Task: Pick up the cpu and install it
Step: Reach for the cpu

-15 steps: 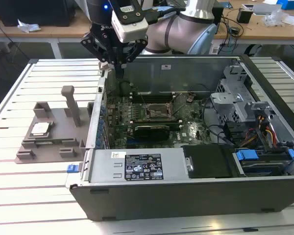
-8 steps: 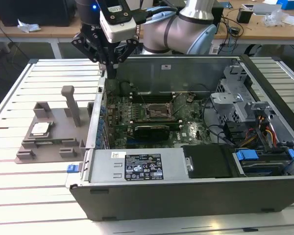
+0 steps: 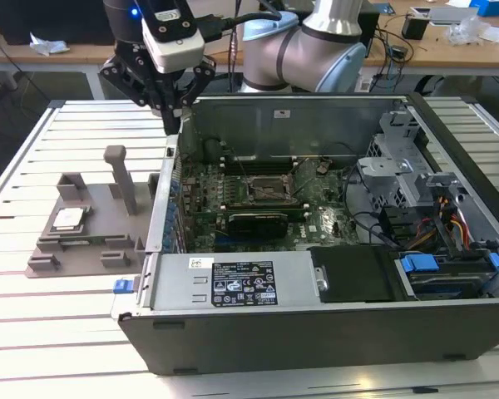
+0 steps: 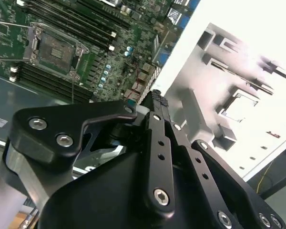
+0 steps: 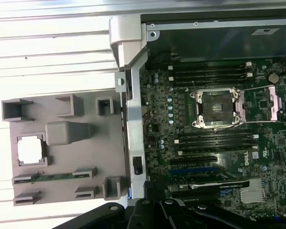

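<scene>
Black linkage of the gripper (image 4: pixel 156 98) is sitting closest in the second wrist view, its bars running up to fingertips that are pressing together with nothing pinched between them. In the exterior view the gripper (image 3: pixel 174 123) is hanging just over the far corner of the computer case (image 3: pixel 316 341), on the exterior view's left, right above the case wall and pointing down. The cpu (image 3: pixel 68 219) is lying flat in a square recess of the grey fixture (image 3: pixel 83 253), outside the case on the exterior view's left and well apart from the gripper. It is showing as a bright silvery square in both wrist views (image 5: pixel 30 149) (image 4: pixel 238 108). The fixture is resting on the slatted table (image 3: pixel 41 341), just beside the case wall, and an upright post (image 3: pixel 121 176) is rising from it near the cpu. A thin green strip (image 5: pixel 52 176) is lying in one of the fixture's slots. Inside the case the green motherboard (image 3: pixel 324 223) is lying exposed. The socket (image 5: pixel 215 108) is sitting near the board's middle with its metal frame flipped aside. A long black card (image 3: pixel 258 223) is sitting just beside the socket on the near side. The power supply (image 3: pixel 233 283), with its white label, is sitting along the case's near wall. The arm (image 3: pixel 316 46) is reaching in from behind the case.
</scene>
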Controlling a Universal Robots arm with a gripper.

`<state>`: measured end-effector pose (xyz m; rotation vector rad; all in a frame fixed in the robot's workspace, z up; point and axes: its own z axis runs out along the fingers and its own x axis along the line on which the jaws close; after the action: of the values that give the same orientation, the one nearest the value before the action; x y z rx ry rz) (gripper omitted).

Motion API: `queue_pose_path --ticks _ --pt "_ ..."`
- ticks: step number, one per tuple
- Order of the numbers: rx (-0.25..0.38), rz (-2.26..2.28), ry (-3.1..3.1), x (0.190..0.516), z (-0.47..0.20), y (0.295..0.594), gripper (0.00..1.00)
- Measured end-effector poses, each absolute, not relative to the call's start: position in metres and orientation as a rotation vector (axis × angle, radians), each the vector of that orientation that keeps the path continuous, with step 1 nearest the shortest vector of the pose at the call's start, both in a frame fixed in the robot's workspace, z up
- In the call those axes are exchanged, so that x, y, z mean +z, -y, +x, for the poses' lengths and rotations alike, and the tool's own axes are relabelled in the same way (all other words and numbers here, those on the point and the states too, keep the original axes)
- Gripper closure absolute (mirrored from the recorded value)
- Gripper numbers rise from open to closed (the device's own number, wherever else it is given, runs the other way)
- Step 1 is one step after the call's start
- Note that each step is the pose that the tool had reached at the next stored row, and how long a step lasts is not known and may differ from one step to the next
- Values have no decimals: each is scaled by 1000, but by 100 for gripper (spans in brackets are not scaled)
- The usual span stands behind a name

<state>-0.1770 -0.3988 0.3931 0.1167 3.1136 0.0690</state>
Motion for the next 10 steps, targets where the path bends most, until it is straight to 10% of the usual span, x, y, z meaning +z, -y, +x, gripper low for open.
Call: queue_pose_path --ticks 10 --pt "69 117 -3114 393 -200 399 89"
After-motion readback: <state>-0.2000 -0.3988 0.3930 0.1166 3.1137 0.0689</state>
